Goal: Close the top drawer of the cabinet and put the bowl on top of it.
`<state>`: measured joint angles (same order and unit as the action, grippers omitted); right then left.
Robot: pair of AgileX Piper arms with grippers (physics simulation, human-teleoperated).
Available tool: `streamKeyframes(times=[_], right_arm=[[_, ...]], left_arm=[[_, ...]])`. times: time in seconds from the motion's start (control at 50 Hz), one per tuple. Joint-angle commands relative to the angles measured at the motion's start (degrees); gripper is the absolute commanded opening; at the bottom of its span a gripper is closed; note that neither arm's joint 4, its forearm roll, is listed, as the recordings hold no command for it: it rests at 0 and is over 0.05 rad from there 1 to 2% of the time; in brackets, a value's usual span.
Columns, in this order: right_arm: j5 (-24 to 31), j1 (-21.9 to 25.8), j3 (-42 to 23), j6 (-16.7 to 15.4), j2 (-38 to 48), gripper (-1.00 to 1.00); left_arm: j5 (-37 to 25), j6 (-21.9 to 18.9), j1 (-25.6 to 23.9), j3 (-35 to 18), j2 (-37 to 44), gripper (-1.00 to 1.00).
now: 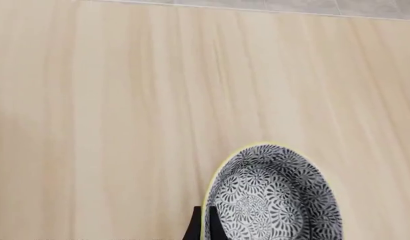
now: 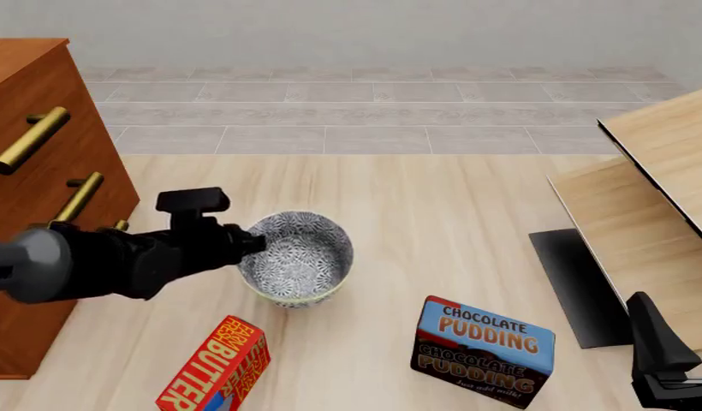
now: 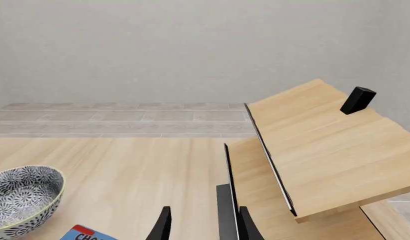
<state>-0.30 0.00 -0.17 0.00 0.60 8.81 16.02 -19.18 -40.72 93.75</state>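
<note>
Pale wood tabletop (image 2: 443, 214) fills the scene, with grey floor tiles and a plain wall behind. At its centre sits the bowl (image 2: 296, 257), white with a dense blue-grey flower pattern, upright on the table just right of the cabinet (image 2: 32, 171).

My left claw (image 2: 255, 243) is at the bowl's near-left rim. The left wrist view shows one dark finger (image 1: 193, 227) on the outer side of the rim and another inside it, so I judge the claw clamped on the bowl's wall, though the fingertips run off the picture. The bowl looks as if it rests on the table or barely above it; I cannot tell which.

The top drawer (image 2: 29, 139) with its brass handle shows at the left edge; from this angle I cannot tell if it is fully shut.

To do this step well, I would lift straight up, keep the rim level, and clear the cabinet's top edge before swinging left, since a one-sided rim pinch lets the bowl tip.

My right claw (image 3: 200, 225) waits well apart at the lower right, fingers spread and holding nothing, near the light-wood furniture (image 2: 659, 171).

In front lie a box (image 2: 484, 349) reading "CHOCOLATE PUDDING" and a red carton (image 2: 214, 368) reading "BUTTER".
</note>
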Motion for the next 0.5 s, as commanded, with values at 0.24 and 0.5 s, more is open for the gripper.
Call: streamKeyframes(times=[0.24,0.5], right_arm=[[0.12,0.00,-0.01,0.00,-0.13,1.00],[0.12,0.00,-0.01,0.00,-0.12,1.00]], left_arm=[[-6.11,1.04,0.01,-0.40,-10.48,-1.00],[-11.69,1.16,0.04,-1.03,-17.75,-1.00]])
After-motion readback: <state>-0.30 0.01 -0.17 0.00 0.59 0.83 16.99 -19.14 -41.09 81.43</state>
